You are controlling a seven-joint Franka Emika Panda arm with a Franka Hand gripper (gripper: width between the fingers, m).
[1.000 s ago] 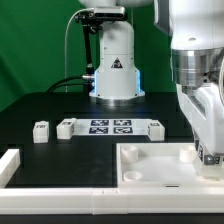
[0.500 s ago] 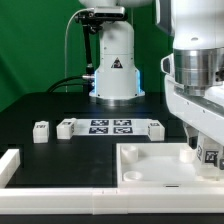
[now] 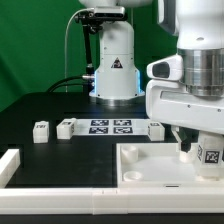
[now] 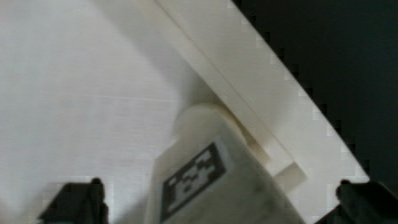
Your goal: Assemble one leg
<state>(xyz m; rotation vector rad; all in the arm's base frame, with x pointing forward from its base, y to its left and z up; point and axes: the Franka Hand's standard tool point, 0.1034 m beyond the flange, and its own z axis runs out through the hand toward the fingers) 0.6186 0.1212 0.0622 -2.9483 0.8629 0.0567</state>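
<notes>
Since a second ago we see the gripper turn nearly on the spot and open wider.

Going from the exterior view's left to its right: two small white blocks (image 3: 53, 129) sit on the dark table (image 3: 30, 105), then the marker board (image 3: 110, 126), then the tabletop (image 3: 150, 165) in front, and last the leg in the tabletop's right-hand corner, its tag facing us.

The gripper's open fingers straddle the upper part of the leg. In the wrist view the leg (image 4: 205, 170) lies between the two fingertips (image 4: 75, 200), nearer the middle than either pad, and touches neither. So the jaws stand wide and hold nothing. Its long axis looks upright, seated in the corner recess, though we cannot tell how deeply it sits.

We judge the leg has been set in place and let go; any re-grip would mean just closing the fingers. The wrist points roughly downward, rotated a bit.
</notes>
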